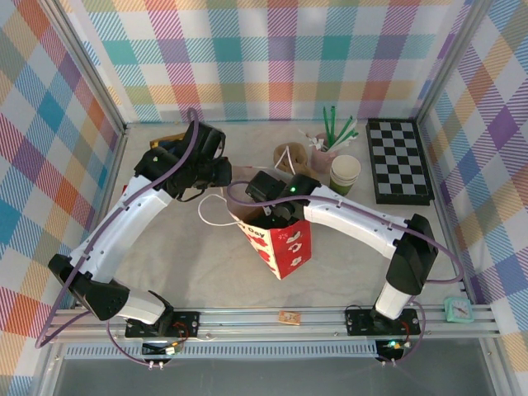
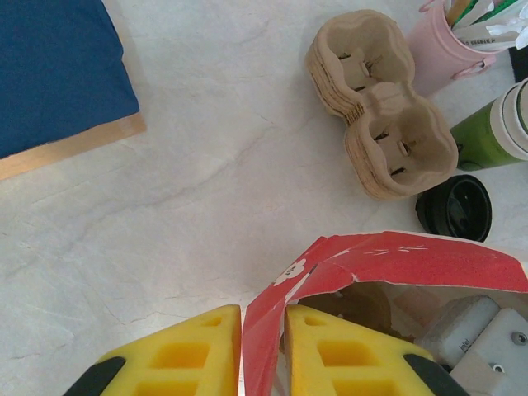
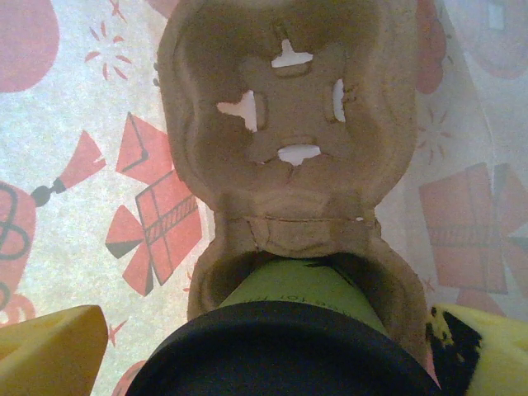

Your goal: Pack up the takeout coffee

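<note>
Fingers (image 2: 177,356) of the left gripper (image 2: 262,318) pinch the left rim of the red bag (image 2: 396,256), holding its mouth apart. Inside the bag, the right gripper (image 3: 268,351) has its 2 fingers (image 3: 54,342) spread wide, 1 on each side of the takeout coffee (image 3: 285,289). I see a sliver of gap at the left finger, so I read them as open rather than clamped. The coffee sits in the near pocket of the pulp carrier (image 3: 289,124) deep in the bag, and the far pocket is empty. I judge the coffee placed, so the step in hand is getting out cleanly. I would lift the right arm straight up through the bag's mouth, fingers wide so neither catches the black lid (image 3: 280,359) or the carrier's wall. I would hold the rim with the left until the right is above the bag.
</note>
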`<state>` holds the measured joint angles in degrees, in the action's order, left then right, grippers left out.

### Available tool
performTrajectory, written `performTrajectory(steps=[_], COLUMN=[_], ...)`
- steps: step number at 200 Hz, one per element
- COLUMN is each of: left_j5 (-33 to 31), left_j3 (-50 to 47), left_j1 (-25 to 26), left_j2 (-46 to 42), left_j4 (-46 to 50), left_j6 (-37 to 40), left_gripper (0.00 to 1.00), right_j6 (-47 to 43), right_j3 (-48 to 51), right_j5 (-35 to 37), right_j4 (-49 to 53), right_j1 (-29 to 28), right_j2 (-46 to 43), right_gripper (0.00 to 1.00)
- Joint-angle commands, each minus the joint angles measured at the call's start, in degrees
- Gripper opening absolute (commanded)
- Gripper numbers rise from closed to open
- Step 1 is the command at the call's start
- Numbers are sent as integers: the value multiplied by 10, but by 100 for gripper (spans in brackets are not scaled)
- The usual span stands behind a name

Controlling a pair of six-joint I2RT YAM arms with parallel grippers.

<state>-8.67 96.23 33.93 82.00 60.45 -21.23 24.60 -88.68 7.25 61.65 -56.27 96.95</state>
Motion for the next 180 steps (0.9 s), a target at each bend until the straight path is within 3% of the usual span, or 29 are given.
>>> performTrajectory(steps=[1,50,82,180], left_j5=[-16,-5,-1,-9], left_j3=[19,14,11,11], left_j1=[-1,-1,1,4], left_j2=[-11,-13,-16,-19], left_j4=[13,3,-1,-2], left_j6=[0,-2,-3,-3], left_gripper=[23,25,25,25], right_j6=[-6,-10,2,-5], right_j3=[-7,-10,-50,-101], right_j5=[5,-6,8,13], right_j4=[4,-14,30,62], right_j1=[-2,-2,-2,-3], right_j2=[-19,2,47,49], right_gripper=[99,99,99,99])
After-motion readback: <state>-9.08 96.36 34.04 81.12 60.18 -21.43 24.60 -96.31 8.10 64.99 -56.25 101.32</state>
